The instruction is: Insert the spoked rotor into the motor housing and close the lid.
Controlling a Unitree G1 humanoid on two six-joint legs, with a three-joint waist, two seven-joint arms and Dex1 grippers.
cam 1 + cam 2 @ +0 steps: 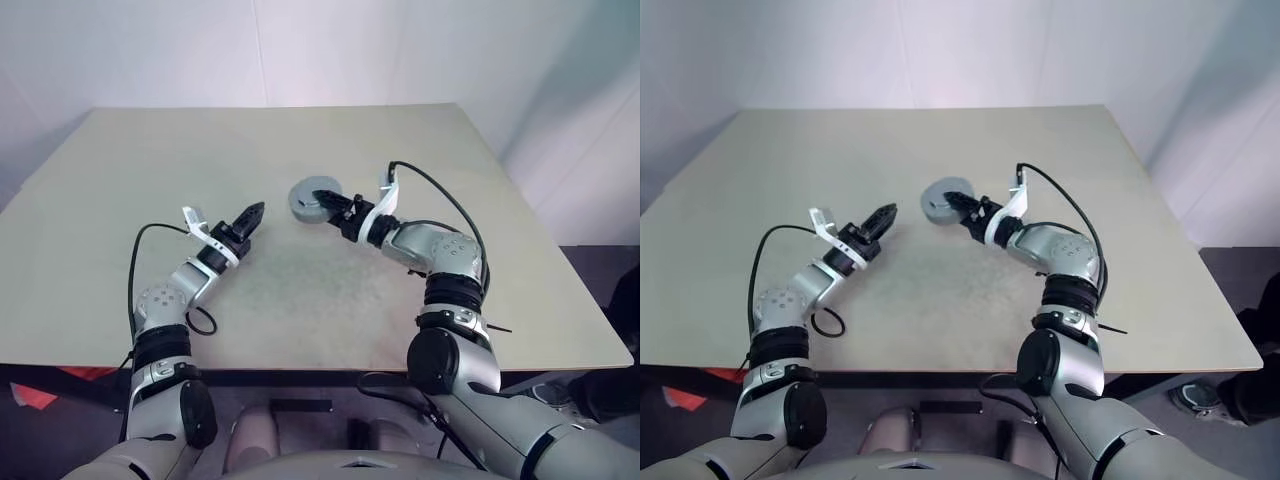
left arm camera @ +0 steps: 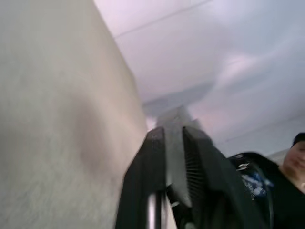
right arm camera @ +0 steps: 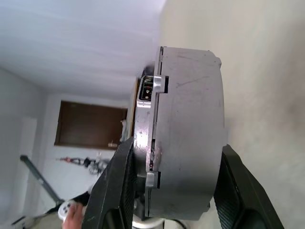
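1. I see my right gripper [image 1: 332, 203] clamped across the thick grey round motor housing [image 1: 316, 199], one black finger [image 3: 119, 191] on the lidded face and the other on the plain back; the jaws stand about as wide as the puck is thick, so this is a grip on it, not an idle opening.

2. The housing is out toward the middle of the pale beige table [image 1: 300, 300], at the tip of that gripper; from the head views I cannot tell whether it rests on the surface or is just clear of it.

3. In the right wrist view the flat pale silvery lid [image 3: 145, 143] sits flush along the housing's rim with only a thin seam showing; I judge the spoked rotor is already inside, though it is hidden and I cannot confirm that.

4. My left gripper [image 1: 250, 214] hangs apart from the housing, well to its left, fingers nearly together and holding nothing.

5. To finish well I would keep the right hand's squeeze even across both faces so the lid presses home square; any tilt could leave the seam gaping on one side.

6. I would set the housing flat before letting go; a person stands to my right, so I would keep movements small.
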